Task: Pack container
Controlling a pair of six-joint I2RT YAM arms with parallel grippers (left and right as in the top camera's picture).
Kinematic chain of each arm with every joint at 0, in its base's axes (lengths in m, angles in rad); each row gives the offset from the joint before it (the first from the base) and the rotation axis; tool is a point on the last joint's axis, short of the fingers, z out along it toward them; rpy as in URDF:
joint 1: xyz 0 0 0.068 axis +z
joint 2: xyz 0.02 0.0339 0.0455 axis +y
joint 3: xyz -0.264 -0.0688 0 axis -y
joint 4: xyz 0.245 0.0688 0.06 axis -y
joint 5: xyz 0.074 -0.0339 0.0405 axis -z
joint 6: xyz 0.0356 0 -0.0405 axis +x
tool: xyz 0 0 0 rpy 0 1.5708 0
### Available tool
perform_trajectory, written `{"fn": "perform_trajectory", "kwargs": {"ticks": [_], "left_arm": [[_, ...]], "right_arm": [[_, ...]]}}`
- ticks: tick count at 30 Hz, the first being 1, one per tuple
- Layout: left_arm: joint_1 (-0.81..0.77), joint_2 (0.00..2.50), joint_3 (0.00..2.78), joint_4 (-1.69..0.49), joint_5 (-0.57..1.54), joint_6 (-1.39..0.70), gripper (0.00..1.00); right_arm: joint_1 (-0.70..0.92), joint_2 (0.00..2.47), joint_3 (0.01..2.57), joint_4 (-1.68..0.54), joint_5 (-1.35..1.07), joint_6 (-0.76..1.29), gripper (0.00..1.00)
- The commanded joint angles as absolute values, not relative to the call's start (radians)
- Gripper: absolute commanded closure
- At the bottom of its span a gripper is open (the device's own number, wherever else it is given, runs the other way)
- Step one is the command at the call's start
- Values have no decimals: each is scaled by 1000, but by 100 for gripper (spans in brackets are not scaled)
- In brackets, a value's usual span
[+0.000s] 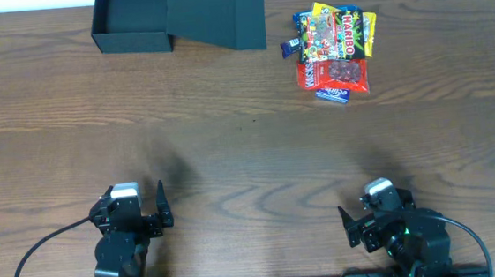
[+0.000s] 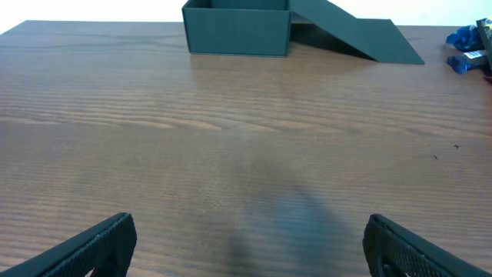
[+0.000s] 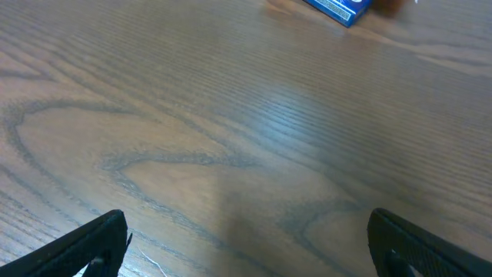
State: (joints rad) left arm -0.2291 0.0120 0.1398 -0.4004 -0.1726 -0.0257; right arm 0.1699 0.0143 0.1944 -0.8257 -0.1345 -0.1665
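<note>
Nothing was packed yet: the container [image 1: 132, 19] lay open and empty far left, packets [image 1: 334, 52] piled far right, with left gripper [image 1: 135, 207] and right gripper [image 1: 377, 214] released, near, holding nothing.

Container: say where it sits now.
Overhead view: the container sits open far left on the table, flap lid folded out toward the candy packets on its right.

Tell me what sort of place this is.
Probably a robot lab workbench set up for a packing trial. A left arm and a right arm are mounted at the edge of a wood-grain table, with an open container and a pile of candy packets opposite.
</note>
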Motion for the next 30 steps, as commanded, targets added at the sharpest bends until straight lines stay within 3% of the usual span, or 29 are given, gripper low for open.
{"fn": "perform_trajectory", "kwargs": {"ticks": [1,13,20,30], "left_arm": [[-223,4,118,-404,-190,-22,5],[-223,4,118,-403,-182,-33,5],[-223,4,121,-415,293,-442,4],[-223,5,121,-304,326,-521,5]], "right_arm": [[160,6,185,-826,-138,-181,1],[160,6,185,-826,-139,-181,1],[160,6,185,-826,-139,-181,1],[160,6,185,-826,-139,-180,1]]}}
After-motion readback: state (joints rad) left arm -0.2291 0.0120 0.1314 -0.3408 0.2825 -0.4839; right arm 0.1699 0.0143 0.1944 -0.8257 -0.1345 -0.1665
